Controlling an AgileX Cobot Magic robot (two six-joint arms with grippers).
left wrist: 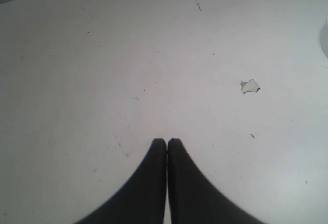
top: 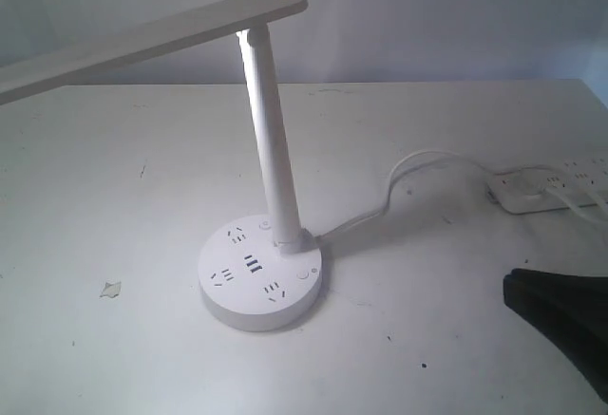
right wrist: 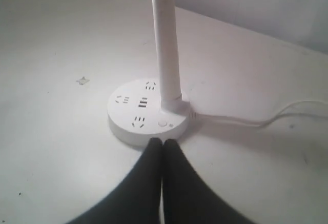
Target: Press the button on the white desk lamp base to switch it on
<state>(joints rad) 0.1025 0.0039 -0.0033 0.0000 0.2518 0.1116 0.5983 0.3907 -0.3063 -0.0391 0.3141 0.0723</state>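
Note:
The white desk lamp [top: 271,140] stands mid-table, its flat bar head [top: 142,40] reaching to the left. Its round lamp base [top: 259,273] carries dark socket slots, USB ports and a small round button [top: 302,273]. In the right wrist view the lamp base [right wrist: 146,112] lies just beyond my right gripper [right wrist: 163,142], whose fingertips are shut, empty and pointed at the button [right wrist: 163,123]. From the exterior view my right gripper [top: 513,287] is at the right edge, well apart from the base. My left gripper [left wrist: 167,142] is shut on nothing over bare table.
A white cord [top: 399,187] runs from the base to a white power strip [top: 551,187] at the right. A small paper scrap [top: 111,289] lies left of the base; the paper scrap [left wrist: 250,86] shows in the left wrist view too. The table [top: 114,187] is white.

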